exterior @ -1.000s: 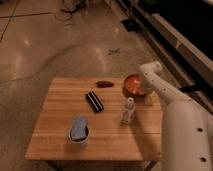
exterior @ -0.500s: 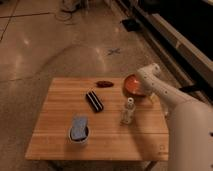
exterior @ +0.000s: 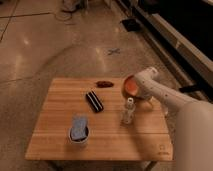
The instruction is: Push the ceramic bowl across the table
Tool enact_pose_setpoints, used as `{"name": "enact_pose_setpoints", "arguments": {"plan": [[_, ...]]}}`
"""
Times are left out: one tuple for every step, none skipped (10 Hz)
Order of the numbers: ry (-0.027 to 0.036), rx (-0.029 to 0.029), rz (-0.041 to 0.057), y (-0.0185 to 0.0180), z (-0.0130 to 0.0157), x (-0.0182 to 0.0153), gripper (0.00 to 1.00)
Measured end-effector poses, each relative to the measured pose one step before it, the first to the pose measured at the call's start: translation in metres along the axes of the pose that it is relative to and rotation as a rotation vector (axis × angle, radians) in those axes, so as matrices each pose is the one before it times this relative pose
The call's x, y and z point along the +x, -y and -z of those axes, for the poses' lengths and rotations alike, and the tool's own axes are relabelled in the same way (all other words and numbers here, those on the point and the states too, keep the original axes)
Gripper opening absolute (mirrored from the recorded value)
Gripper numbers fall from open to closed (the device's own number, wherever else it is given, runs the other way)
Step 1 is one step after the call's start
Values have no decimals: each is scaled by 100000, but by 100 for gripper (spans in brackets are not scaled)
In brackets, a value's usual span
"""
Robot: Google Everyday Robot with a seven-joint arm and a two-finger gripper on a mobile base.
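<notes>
A low wooden table (exterior: 60, 135) with a plank top is standing on a shiny speckled floor (exterior: 45, 45), seen from above and slightly to one side. A small dark logo (exterior: 161, 148) is showing near its front right corner.

The orange-red ceramic bowl (exterior: 130, 86) is sitting at the far right edge of the table, close to the back corner. The robot's white arm (exterior: 172, 100) is reaching in from the lower right of the view, and its gripper (exterior: 143, 91) is pressing in at the bowl's right side, partly covering that side of the rim. The bowl is lying beside the gripper, toward the table's middle, rather than between its jaws. Whether the jaws are open or closed cannot be made out, since the end of the arm is hiding them.

A small pale bottle (exterior: 128, 111) is standing upright just in front of the bowl. A dark oblong object (exterior: 94, 101) is lying near the table's centre, and a small reddish-brown item (exterior: 104, 84) is lying near the back edge, left of the bowl. A white cup (exterior: 78, 135) holding something blue is standing toward the front left, well apart from the bowl.
</notes>
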Motion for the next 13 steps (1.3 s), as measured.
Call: {"name": "enact_pose_setpoints", "arguments": {"plan": [[-254, 697, 2070, 159, 198, -779, 80], [-342, 1133, 2269, 189, 367, -810, 80], [-192, 534, 771, 103, 153, -260, 80], [-672, 1971, 3723, 92, 633, -1409, 80], [-430, 884, 1701, -157, 308, -656, 80], [-575, 770, 1678, -267, 274, -588, 80], [-417, 378, 1328, -291, 182, -487, 80], [-273, 375, 1524, -231, 225, -547, 80], [-60, 304, 1366, -122, 203, -451, 80], [131, 389, 2166, -98, 295, -640, 80], [143, 333, 1944, -71, 335, -498, 80], [411, 242, 1329, -30, 265, -379, 80], [388, 318, 403, -99, 434, -80, 80]]}}
